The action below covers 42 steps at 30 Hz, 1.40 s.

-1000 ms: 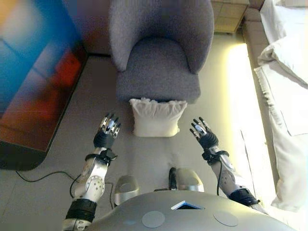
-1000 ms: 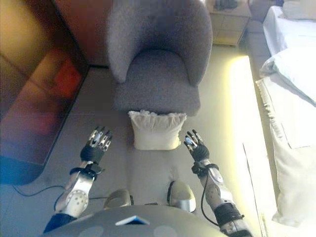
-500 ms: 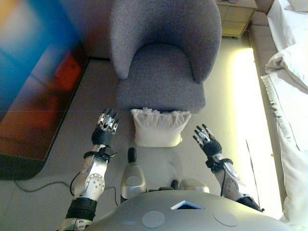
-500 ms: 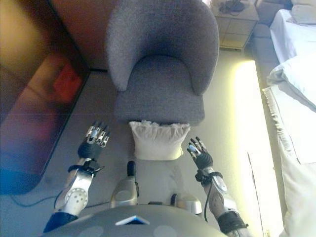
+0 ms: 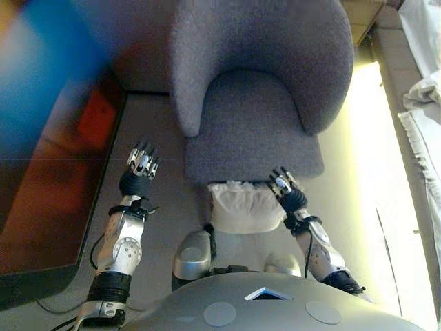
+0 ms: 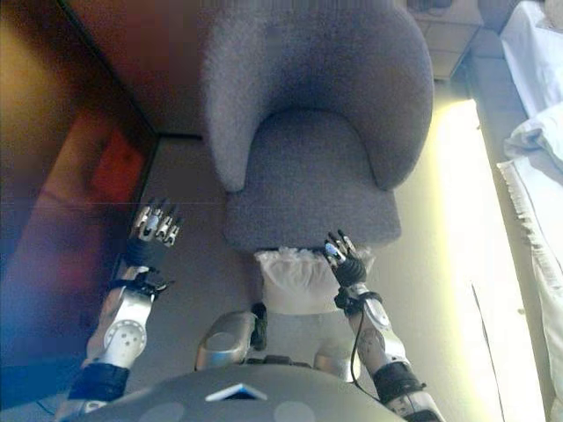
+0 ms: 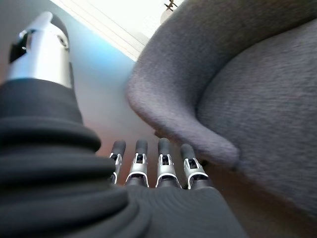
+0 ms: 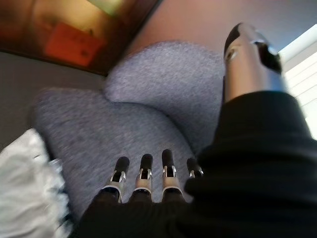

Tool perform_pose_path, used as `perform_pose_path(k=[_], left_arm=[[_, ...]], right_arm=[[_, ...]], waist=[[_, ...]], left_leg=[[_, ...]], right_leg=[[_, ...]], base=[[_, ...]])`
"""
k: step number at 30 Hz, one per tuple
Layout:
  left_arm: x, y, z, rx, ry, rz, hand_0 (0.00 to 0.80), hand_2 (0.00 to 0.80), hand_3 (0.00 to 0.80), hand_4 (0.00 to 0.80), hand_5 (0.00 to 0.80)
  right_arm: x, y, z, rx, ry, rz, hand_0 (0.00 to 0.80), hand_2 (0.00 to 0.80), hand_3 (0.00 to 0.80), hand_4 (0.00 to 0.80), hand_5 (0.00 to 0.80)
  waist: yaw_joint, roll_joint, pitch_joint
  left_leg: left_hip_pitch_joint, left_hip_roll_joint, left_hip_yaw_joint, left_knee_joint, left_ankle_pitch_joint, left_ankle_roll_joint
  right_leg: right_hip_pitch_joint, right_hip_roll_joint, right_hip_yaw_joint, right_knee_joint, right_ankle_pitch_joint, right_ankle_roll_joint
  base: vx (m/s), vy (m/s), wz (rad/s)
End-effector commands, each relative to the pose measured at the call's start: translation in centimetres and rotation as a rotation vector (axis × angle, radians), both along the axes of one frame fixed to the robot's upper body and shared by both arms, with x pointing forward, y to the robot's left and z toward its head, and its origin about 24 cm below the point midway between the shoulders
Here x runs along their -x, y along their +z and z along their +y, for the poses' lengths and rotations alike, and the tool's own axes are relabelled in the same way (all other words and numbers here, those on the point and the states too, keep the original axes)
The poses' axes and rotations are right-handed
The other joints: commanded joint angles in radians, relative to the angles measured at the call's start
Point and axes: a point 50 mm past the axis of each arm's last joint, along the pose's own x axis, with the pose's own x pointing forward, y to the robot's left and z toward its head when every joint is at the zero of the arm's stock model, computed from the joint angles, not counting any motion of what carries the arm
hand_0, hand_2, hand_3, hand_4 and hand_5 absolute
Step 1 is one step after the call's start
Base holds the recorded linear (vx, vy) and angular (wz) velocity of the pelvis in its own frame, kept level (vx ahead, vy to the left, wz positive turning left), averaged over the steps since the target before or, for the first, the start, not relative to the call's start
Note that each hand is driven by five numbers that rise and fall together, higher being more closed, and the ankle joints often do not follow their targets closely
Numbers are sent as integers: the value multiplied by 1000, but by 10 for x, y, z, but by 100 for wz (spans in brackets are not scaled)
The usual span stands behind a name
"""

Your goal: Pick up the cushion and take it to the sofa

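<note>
Cushion [image 5: 244,207]: white, on the floor against the near edge of the armchair, no hand gripping it.
Right hand [image 5: 287,195]: fingers straight and spread, at the cushion's right upper corner; contact unclear.
Left hand [image 5: 138,171]: fingers straight, raised over bare floor, well left of the cushion.
Armchair [image 5: 255,89]: grey, just beyond the cushion.
Bed [image 6: 545,202]: white bedding, far right.

A dark glossy panel [image 5: 48,165] fills the left side, its surface showing blurred blue and red-orange patches. White bedding [image 6: 541,167] lies along the right edge, beside a bright strip of pale floor [image 5: 365,138]. A light wooden cabinet [image 6: 453,44] stands at the top right. Grey carpet [image 6: 189,185] covers the ground near the panel
</note>
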Motion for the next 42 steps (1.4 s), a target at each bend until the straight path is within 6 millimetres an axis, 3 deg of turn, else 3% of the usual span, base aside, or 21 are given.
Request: perform_pose_path(k=[1, 5, 8, 11, 15, 19, 23, 27, 31, 34, 35, 36, 38, 42], left_arm=[[9, 10, 3, -25, -12, -49, 0, 0, 0, 0, 0], [17, 12, 6, -31, -19, -72, 0, 0, 0, 0, 0], [25, 4, 8, -42, -20, -34, 0, 0, 0, 0, 0], [28, 2, 6, -39, -31, -28, 0, 0, 0, 0, 0], [23, -2, 0, -42, -50, -15, 0, 0, 0, 0, 0], [15, -2, -4, -109, -56, -5, 0, 0, 0, 0, 0], [3, 0, -13, -114, -128, -2, 0, 0, 0, 0, 0], [2, 0, -29, 133, -225, -48, 0, 0, 0, 0, 0], [5, -1, -52, 466, -325, -116, 0, 0, 0, 0, 0], [13, 0, -73, 862, -442, -214, 0, 0, 0, 0, 0], [14, -2, -80, 977, -438, -231, 0, 0, 0, 0, 0], [15, -4, -85, 1065, -412, -246, 0, 0, 0, 0, 0], [14, -8, -90, 1077, -372, -236, 0, 0, 0, 0, 0], [21, -14, -84, 1089, -357, -244, 0, 0, 0, 0, 0]], right_arm=[[-1, 10, -7, -9, -14, -75, 0, 0, 0, 0, 0], [-3, 14, -11, -33, 17, -90, 0, 0, 0, 0, 0], [-11, 12, -12, -16, 31, -68, 0, 0, 0, 0, 0], [-15, 16, -13, -15, 42, -77, 0, 0, 0, 0, 0], [-17, 21, -12, 19, 57, -137, 0, 0, 0, 0, 0], [-23, 34, -12, 117, 102, -216, 0, 0, 0, 0, 0], [-29, 41, -15, 142, 86, -242, 0, 0, 0, 0, 0], [-28, 41, -10, -140, 52, -236, 0, 0, 0, 0, 0], [-25, 44, 14, -569, 130, -292, 0, 0, 0, 0, 0], [-26, 59, 28, -1021, 159, -437, 0, 0, 0, 0, 0], [-28, 62, 30, -1091, 146, -466, 0, 0, 0, 0, 0], [-31, 62, 32, -1108, 115, -447, 0, 0, 0, 0, 0], [-36, 61, 34, -1093, 82, -413, 0, 0, 0, 0, 0], [-25, 58, 35, -1112, 112, -434, 0, 0, 0, 0, 0]], waist=[[-41, -30, -25], [-81, -63, -16], [-77, -61, -33], [-61, -64, -49], [-65, -52, -74], [-77, -35, -78], [-85, -25, -86], [-86, -24, -94], [-83, -28, -96], [-79, -27, -106], [-79, -25, -111], [-80, -23, -117], [-83, -21, -119], [-87, -20, -132]], left_leg=[[-9, 24, -62, -67, 80, -45], [63, 29, -99, -91, 18, -74], [80, 67, -118, -98, 32, -93], [66, 108, -108, -86, 69, -112], [64, 149, -46, -97, 116, -130], [61, 158, -57, -89, 110, -142], [92, 159, -17, -167, 123, -151], [121, 146, 16, -208, 121, -148], [131, 134, 45, -232, 116, -141], [132, 130, 61, -249, 116, -136], [133, 131, 63, -258, 118, -136], [135, 131, 62, -267, 118, -136], [143, 129, 64, -272, 115, -134], [140, 134, 72, -274, 116, -131]], right_leg=[[-39, 7, -62, -353, 221, 19], [-84, 25, -5, -592, 283, 65], [-38, 60, 4, -608, 231, 74], [13, 85, -30, -625, 191, 65], [55, 107, -101, -639, 154, 41], [50, 107, -102, -627, 136, 35], [74, 77, -140, -645, 149, 58], [89, 46, -182, -687, 193, 80], [87, 32, -212, -729, 231, 97], [81, 35, -228, -742, 239, 103], [80, 38, -228, -743, 239, 105], [80, 41, -227, -745, 237, 106], [85, 47, -222, -749, 232, 103], [84, 60, -213, -753, 221, 95]], base=[[255, -216, -17], [245, -223, 16], [176, -124, 63], [75, -77, 58], [14, -18, 25], [-18, 73, 35], [-4, 92, 10], [20, 41, 24], [-11, 0, -5], [-5, -3, -1], [18, -4, -4], [35, 3, -5], [43, 1, -8], [26, -12, -9]])
